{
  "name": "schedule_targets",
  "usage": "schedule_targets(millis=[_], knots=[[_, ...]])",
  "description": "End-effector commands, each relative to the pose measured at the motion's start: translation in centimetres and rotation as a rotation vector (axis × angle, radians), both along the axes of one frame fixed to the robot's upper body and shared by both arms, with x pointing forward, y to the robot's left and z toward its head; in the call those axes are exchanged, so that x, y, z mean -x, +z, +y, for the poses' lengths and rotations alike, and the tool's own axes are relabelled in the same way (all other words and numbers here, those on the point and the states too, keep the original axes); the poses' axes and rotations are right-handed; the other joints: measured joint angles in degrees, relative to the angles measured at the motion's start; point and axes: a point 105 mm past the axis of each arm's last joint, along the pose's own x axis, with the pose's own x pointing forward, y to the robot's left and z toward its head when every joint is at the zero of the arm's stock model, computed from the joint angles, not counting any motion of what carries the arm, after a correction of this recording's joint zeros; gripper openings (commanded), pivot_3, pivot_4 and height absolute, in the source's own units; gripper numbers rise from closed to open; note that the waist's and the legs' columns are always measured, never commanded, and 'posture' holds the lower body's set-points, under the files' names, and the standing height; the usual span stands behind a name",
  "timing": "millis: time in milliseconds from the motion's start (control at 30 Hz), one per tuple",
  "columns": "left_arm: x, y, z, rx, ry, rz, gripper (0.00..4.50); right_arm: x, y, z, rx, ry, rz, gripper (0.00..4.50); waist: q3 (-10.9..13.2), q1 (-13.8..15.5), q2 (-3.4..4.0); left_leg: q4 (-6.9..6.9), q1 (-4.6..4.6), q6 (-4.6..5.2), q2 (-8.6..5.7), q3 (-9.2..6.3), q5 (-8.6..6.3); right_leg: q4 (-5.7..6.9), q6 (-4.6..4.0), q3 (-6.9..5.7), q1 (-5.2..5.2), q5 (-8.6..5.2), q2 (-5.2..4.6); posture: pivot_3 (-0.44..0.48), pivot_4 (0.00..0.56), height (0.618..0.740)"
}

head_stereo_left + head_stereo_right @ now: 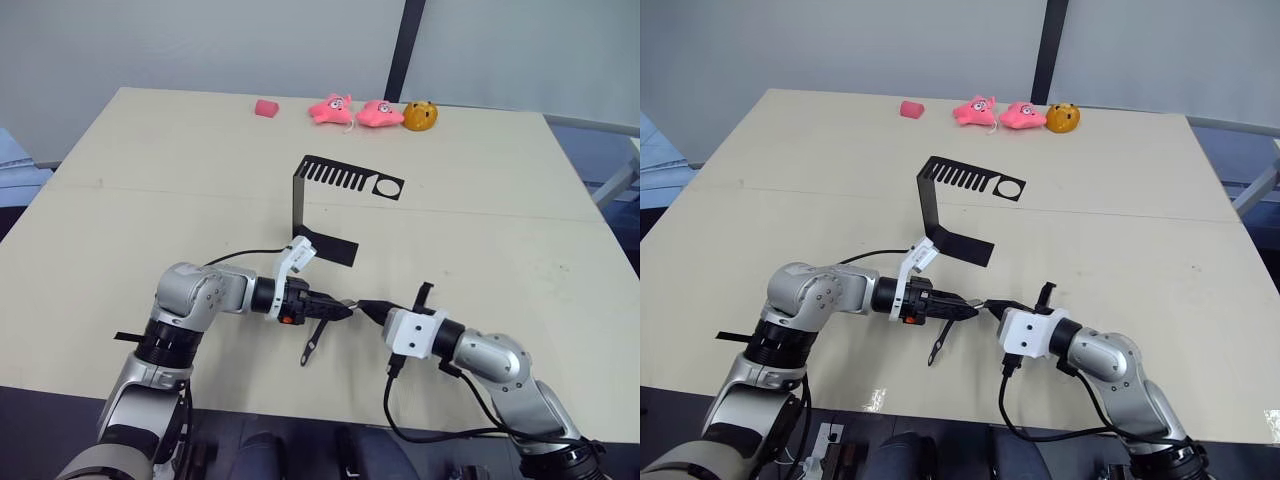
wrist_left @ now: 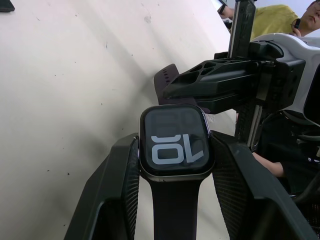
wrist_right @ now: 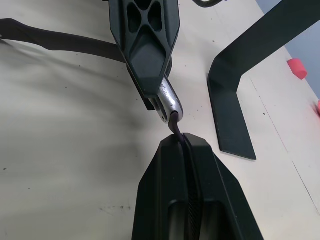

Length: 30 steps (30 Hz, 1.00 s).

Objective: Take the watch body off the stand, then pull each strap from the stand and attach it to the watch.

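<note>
Left claw (image 2: pixel 175 200): squeezed the watch body (image 2: pixel 174 148), one strap (image 1: pixel 312 345) hanging down.
Right claw (image 3: pixel 186 145): pinched the other strap (image 3: pixel 176 125), pointing end-on at the watch.

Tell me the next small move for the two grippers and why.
Probably ease the right gripper toward the left gripper to seat the second strap. The left gripper is shut on the watch body, one strap already hangs from it, and the second strap's end sits right at the case's edge. The stand is bare.
</note>
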Motion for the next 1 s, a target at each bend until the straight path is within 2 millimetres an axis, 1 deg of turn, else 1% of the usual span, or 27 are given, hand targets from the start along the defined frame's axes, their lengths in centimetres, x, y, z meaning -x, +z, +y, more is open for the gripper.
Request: schedule_targets(millis=[33,200,400,667,1000], knots=[[2.3,1.3,-3.0,0.084,-0.162,-0.016,1.59,0.8,1.9,2.5,-0.072,0.092,-0.081,0.00,0.00,-0.01,0.00,0.00,0.00,0.00,0.00,0.00,0.00,0.00,0.00,0.00,0.00,0.00,0.00,0.000,0.150,0.740],[2.1,1.2,-2.8,0.071,-0.150,-0.022,1.59,0.8,2.2,2.5,-0.077,0.090,-0.090,0.00,0.00,-0.01,0.00,0.00,0.00,0.00,0.00,0.00,0.00,0.00,0.00,0.00,0.00,0.00,0.00,0.000,0.150,0.740],[1.6,0.5,-2.6,0.027,-0.120,-0.032,1.59,0.9,2.6,2.5,-0.076,0.094,-0.104,0.00,0.00,-0.01,0.00,0.00,0.00,0.00,0.00,0.00,0.00,0.00,0.00,0.00,0.00,0.00,0.00,0.000,0.150,0.740],[1.0,0.1,-2.6,0.002,-0.084,-0.049,1.59,1.2,2.6,2.4,-0.062,0.099,-0.110,0.00,0.00,0.02,0.00,0.00,0.00,0.00,0.00,0.00,0.00,0.00,0.00,0.00,0.00,0.00,0.00,0.000,0.150,0.740],[1.2,0.1,-2.8,0.002,-0.095,-0.041,1.59,1.3,2.5,2.6,-0.047,0.102,-0.121,0.00,0.00,-0.01,0.00,0.00,0.00,0.00,0.00,0.00,0.00,0.00,0.00,0.00,0.00,0.00,0.00,0.000,0.150,0.740]])
